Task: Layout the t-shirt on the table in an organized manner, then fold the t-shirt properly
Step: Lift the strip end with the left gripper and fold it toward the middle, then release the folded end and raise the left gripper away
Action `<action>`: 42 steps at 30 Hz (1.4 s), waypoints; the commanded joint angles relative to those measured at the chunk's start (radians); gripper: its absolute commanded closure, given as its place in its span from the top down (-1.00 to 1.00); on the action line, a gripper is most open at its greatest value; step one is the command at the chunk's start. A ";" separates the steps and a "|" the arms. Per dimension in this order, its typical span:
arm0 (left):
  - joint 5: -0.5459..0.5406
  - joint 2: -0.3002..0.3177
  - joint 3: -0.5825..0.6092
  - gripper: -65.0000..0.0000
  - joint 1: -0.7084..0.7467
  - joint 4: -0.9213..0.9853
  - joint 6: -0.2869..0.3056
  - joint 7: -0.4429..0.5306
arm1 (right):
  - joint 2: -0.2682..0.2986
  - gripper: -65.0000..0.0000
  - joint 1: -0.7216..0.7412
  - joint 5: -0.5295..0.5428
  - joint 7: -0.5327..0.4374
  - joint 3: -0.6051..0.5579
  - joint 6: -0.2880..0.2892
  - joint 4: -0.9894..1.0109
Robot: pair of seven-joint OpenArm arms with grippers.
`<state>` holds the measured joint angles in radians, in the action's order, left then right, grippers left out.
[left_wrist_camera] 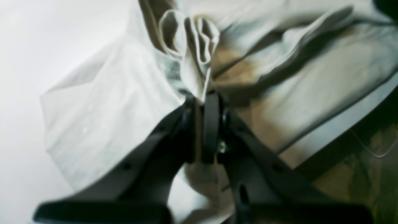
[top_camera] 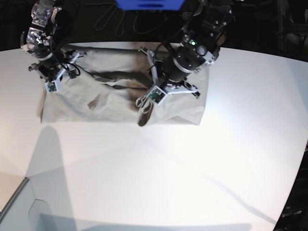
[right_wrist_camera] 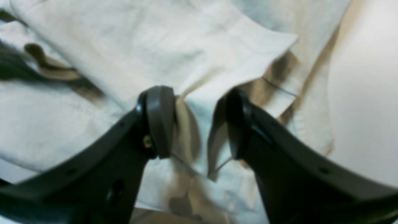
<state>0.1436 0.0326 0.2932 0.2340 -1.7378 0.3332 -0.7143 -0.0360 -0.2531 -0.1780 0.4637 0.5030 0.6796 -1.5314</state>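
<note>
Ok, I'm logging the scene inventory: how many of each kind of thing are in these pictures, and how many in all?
T-shirt: 1
Table: 1
Robot hands: 2, the left hand and the right hand
Total: 4

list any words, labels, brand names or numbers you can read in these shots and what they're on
None can be read in any view.
The t-shirt: plain cloth, no print or readable label showing.
The table: bare white, no markings.
The blue thing at the top edge of the base view: no text visible on it.
The left gripper and right gripper: dark plastic, no lettering; both wrist views are blurred.
</note>
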 commanded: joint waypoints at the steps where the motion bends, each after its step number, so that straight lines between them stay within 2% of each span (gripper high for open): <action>1: -0.009 -0.006 0.013 -1.00 -0.009 -0.024 -0.004 0.022 | 0.006 -0.15 0.002 0.010 -0.015 0.003 0.019 -0.021; 6: -0.008 -0.004 0.102 -1.00 -0.051 0.006 -0.006 0.022 | 0.006 -0.15 0.002 0.010 -0.015 0.003 0.019 -0.021; 17: -0.008 -0.020 0.113 -1.00 -0.086 0.101 -0.006 0.014 | 0.006 -0.15 0.001 0.010 -0.015 0.003 0.019 -0.022; 19: -0.008 -0.020 0.113 -0.94 -0.086 0.103 -0.006 0.014 | 0.006 -0.15 0.001 0.010 -0.015 0.003 0.019 -0.022; 20: -0.008 -0.020 0.111 -0.86 -0.086 0.100 -0.006 0.014 | 0.006 -0.15 0.001 0.010 -0.015 0.003 0.019 -0.022; 22: -0.011 -0.020 0.111 -0.58 -0.086 0.095 -0.006 0.017 | 0.006 -0.15 0.001 0.010 -0.015 0.003 0.019 -0.022; 27: -0.012 -0.035 0.111 0.35 -0.083 0.089 -0.006 0.022 | 0.006 -0.15 0.001 0.010 -0.015 0.001 0.019 -0.022; 29: -0.014 -0.035 0.111 0.55 -0.080 0.046 -0.006 0.022 | 0.006 -0.15 0.001 0.010 -0.015 0.003 0.019 -0.022; 30: -0.014 -0.035 0.111 0.56 -0.075 0.015 -0.006 0.022 | 0.006 -0.15 0.001 0.010 -0.015 0.003 0.019 -0.022; 32: -0.014 -0.033 0.108 0.51 -0.075 -0.043 -0.006 0.014 | 0.006 -0.15 0.004 0.010 -0.015 0.003 0.019 -0.022; 34: -0.014 -0.032 0.102 0.36 -0.075 -0.073 -0.006 0.012 | 0.006 -0.15 0.007 0.010 -0.015 0.003 0.019 -0.028; 42: -0.008 -0.024 0.103 -0.58 -0.071 0.028 -0.006 0.011 | 0.003 -0.15 0.001 0.010 -0.013 0.015 0.019 -0.183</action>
<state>0.1413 0.0166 0.3977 0.1719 -1.6939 0.3298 -0.7288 -0.0383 -0.2531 -0.1772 0.4690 0.5098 0.6800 -1.6970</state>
